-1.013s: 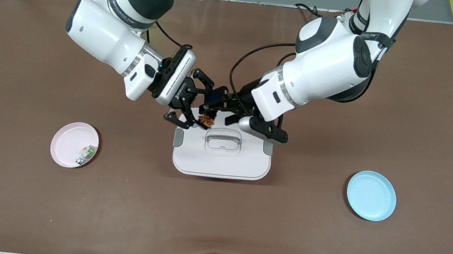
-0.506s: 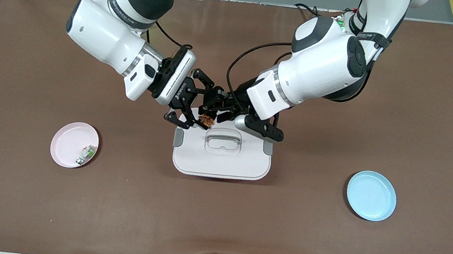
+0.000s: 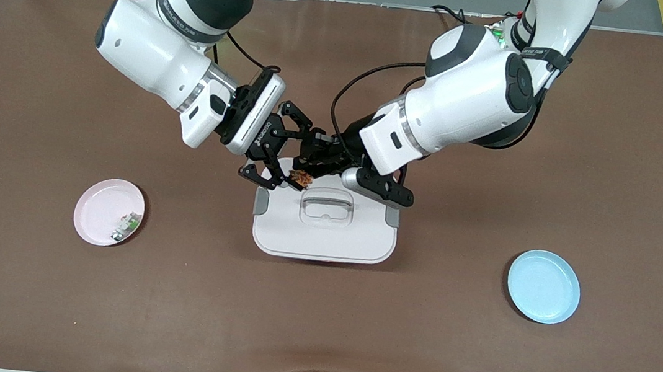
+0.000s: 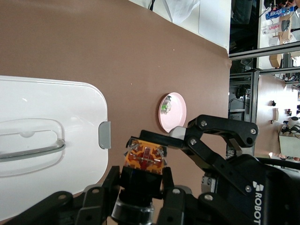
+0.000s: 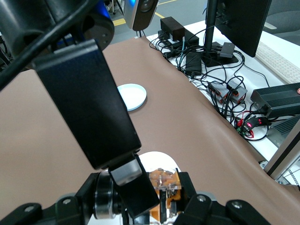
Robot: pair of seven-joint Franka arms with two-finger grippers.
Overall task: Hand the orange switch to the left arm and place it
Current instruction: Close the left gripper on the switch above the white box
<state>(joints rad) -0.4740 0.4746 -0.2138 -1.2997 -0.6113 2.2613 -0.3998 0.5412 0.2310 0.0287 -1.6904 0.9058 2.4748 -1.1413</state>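
Observation:
The orange switch hangs in the air over the box's edge nearest the robots. My right gripper is shut on it, one finger on each end of its length. My left gripper meets it there, and its fingers press the two sides of the black body. The left wrist view shows the switch's orange end with a right finger across it. In the right wrist view the switch is partly hidden by a left finger. The white box also shows in the left wrist view.
A pink plate holding a small white-and-green component sits toward the right arm's end of the table. A blue plate sits toward the left arm's end. Cables hang along the table's front edge.
My left gripper has moved in toward the right gripper and now has its fingers on the switch. The right gripper and the switch have barely moved.

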